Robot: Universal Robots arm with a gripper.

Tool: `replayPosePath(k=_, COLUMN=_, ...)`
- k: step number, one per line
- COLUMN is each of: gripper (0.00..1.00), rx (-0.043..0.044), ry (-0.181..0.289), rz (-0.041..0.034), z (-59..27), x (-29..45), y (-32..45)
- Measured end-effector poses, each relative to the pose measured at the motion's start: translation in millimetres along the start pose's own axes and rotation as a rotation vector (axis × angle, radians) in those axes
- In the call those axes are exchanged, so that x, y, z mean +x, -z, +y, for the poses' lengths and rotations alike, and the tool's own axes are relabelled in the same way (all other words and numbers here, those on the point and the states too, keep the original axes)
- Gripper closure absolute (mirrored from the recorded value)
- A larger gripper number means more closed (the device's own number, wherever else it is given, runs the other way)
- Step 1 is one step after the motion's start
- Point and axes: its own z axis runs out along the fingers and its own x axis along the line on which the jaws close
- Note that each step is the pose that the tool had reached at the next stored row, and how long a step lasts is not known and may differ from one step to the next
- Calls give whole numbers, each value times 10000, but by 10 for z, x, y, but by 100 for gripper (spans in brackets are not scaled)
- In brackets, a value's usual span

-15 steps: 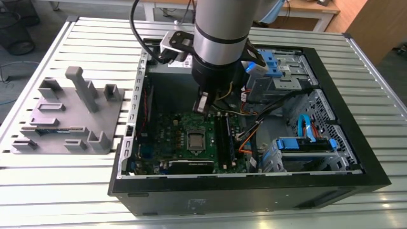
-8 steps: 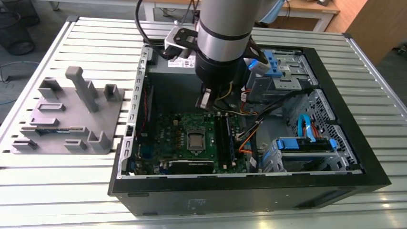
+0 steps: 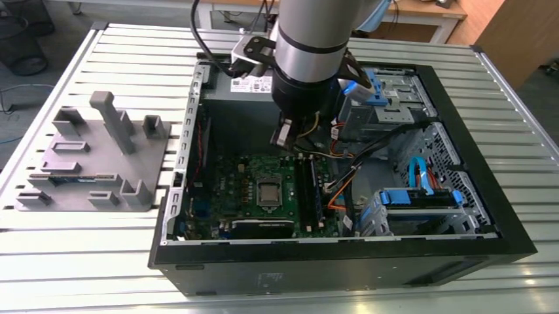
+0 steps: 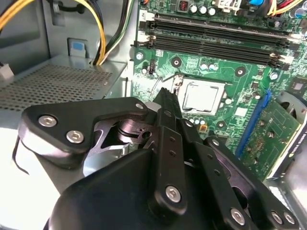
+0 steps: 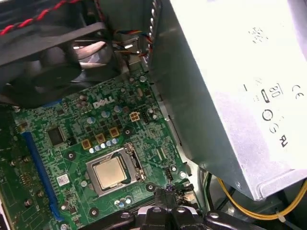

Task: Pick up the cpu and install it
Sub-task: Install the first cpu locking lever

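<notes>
In the exterior view, the cpu (image 3: pixel 268 191) sits in its socket mid-frame on the motherboard (image 3: pixel 229 180), the arm hanging just above. In the second wrist view the gripper (image 4: pixel 166 96) looks pressed together, empty, near the cpu (image 4: pixel 201 96). In the first wrist view the cpu (image 5: pixel 108 172) lies lower centre; a careless descent might knock it askew or bend pins.

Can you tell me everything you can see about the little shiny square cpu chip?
The cpu is a small flat square with a dull silver metal top. It lies level in its socket on the green motherboard, with a grey metal frame around it. Nothing grips it; the gripper hovers above the board beside it.
</notes>
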Motion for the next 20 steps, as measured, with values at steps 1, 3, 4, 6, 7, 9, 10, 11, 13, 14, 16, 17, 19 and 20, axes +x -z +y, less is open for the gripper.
replayPosePath(k=1, gripper=89, rx=7, ry=-85, rz=-3, z=-2, x=-4, y=-2)
replayPosePath(k=3, gripper=89, rx=15, ry=-190, rz=-7, z=2, x=-19, y=-7)
replayPosePath(k=4, gripper=89, rx=19, ry=-227, rz=-9, z=5, x=-31, y=-10)
replayPosePath(k=6, gripper=89, rx=24, ry=-293, rz=-12, z=12, x=-53, y=-18)
replayPosePath(k=7, gripper=89, rx=27, ry=-324, rz=-13, z=16, x=-64, y=-24)
replayPosePath(k=9, gripper=89, rx=35, ry=-379, rz=-8, z=25, x=-87, y=-37)
replayPosePath(k=10, gripper=89, rx=42, ry=-405, rz=-1, z=29, x=-98, y=-44)
replayPosePath(k=11, gripper=89, rx=50, ry=-431, rz=13, z=33, x=-107, y=-50)
replayPosePath(k=13, gripper=89, rx=65, ry=-463, rz=39, z=37, x=-119, y=-56)
replayPosePath(k=14, gripper=89, rx=66, ry=-462, rz=39, z=37, x=-120, y=-56)
replayPosePath(k=16, gripper=89, rx=66, ry=-463, rz=40, z=37, x=-120, y=-56)
replayPosePath(k=17, gripper=89, rx=66, ry=-464, rz=40, z=38, x=-120, y=-56)
replayPosePath(k=19, gripper=89, rx=108, ry=-469, rz=128, z=39, x=-120, y=-58)
replayPosePath(k=20, gripper=89, rx=162, ry=-469, rz=244, z=38, x=-120, y=-60)
